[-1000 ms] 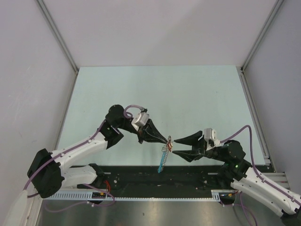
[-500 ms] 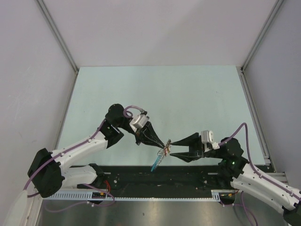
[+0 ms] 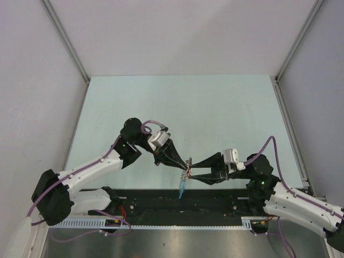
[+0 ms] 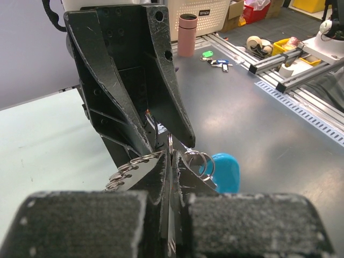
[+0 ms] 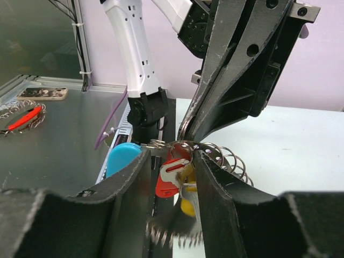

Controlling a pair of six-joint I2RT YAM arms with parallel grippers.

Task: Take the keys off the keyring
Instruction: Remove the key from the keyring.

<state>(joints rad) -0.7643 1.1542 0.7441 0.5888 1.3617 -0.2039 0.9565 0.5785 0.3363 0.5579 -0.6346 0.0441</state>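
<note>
Two arms midair: left gripper [image 3: 186,163] pinched tight on keyring [image 5: 221,154]; right gripper [image 3: 192,170] part-open astride key [image 5: 172,180], seemingly not touching.

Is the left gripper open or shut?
Shut: the left gripper has its black tips together, pinching the floppy silvery coiled keyring.

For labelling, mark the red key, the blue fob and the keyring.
red key [image 5: 170,181]: right wrist view, on its red head.
blue fob [image 4: 224,172]: left wrist view, on its face.
keyring [image 5: 228,159]: right wrist view, on its silvery coils.
</note>
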